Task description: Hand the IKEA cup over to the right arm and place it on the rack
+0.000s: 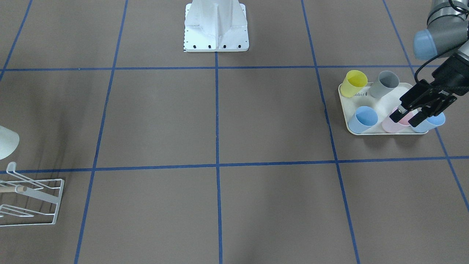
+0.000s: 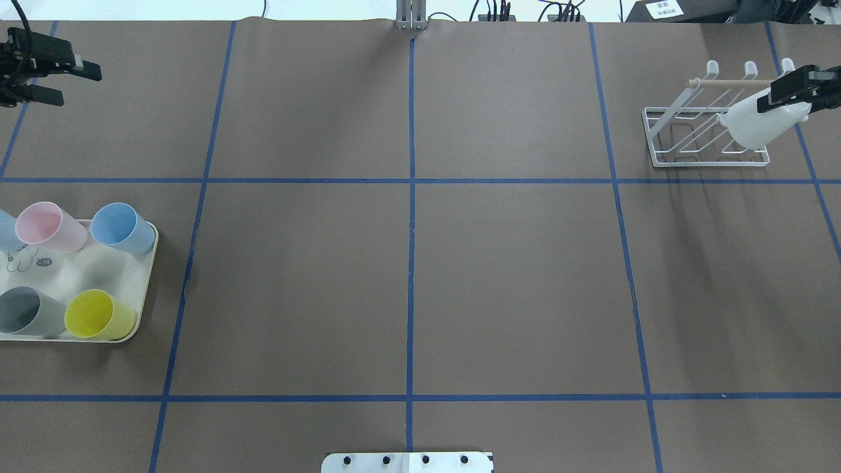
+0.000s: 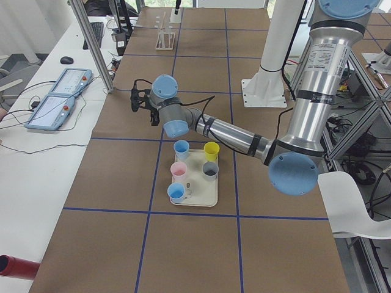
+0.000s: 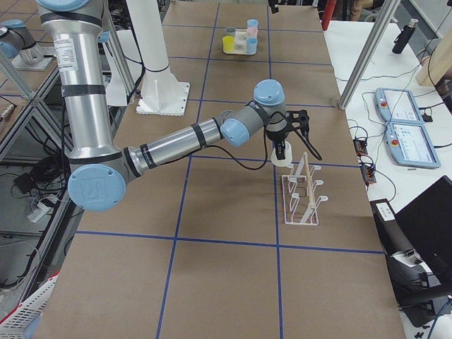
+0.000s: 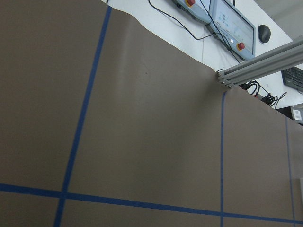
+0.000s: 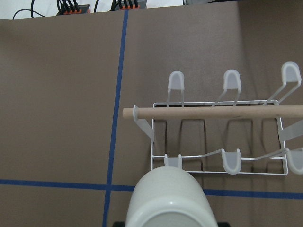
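Observation:
My right gripper (image 2: 785, 98) is shut on a white cup (image 2: 755, 126) and holds it tilted over the right end of the white wire rack (image 2: 683, 157), mouth towards the prongs. I cannot tell whether the cup touches a prong. In the right wrist view the cup (image 6: 168, 198) fills the bottom, just in front of the rack (image 6: 218, 163) and its wooden dowel (image 6: 213, 112). My left gripper (image 2: 71, 84) is open and empty, in the air at the far left. In the front-facing view it (image 1: 406, 119) hangs over the tray's cups.
A cream tray (image 2: 98, 269) at the left edge holds pink (image 2: 46, 226), blue (image 2: 121, 226), grey (image 2: 26, 312) and yellow (image 2: 98, 315) cups, with another blue one cut off at the edge. The robot's white base plate (image 1: 216, 36) stands at the table's near middle.

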Motion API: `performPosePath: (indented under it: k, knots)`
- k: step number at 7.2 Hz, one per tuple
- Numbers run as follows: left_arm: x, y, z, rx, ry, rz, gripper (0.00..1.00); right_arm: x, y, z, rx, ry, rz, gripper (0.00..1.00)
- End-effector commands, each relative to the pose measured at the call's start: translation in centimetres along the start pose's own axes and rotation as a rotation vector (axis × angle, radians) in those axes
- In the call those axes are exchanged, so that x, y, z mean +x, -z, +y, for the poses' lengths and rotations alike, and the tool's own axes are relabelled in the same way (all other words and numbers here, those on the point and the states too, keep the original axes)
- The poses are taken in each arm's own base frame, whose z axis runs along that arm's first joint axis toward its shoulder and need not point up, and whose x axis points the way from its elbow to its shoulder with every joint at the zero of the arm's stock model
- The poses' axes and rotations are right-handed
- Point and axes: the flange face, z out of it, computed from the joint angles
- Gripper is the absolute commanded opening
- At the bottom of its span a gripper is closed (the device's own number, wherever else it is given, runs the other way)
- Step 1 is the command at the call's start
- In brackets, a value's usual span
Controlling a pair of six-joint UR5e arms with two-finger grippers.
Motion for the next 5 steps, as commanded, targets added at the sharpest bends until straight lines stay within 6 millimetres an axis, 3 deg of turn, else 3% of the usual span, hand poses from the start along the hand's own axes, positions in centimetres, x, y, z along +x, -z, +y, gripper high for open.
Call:
performPosePath:
  k: [1, 4, 5]
  knots:
    - [-0.4, 1.1, 0.2, -0.004, -0.027, -0.027, 1.0, 0.1, -2.0, -1.2, -0.022, -0.003, 0.014, 0.24]
    - [-0.5, 1.6, 0.8, -0.004, -0.028, -0.027, 1.0, 0.9, -3.5, -1.7, -0.041, 0.026, 0.026, 0.24]
    - [-0.5, 1.6, 0.9, -0.004, -0.029, -0.026, 1.0, 0.6, -4.0, -2.7, -0.043, 0.027, 0.026, 0.24]
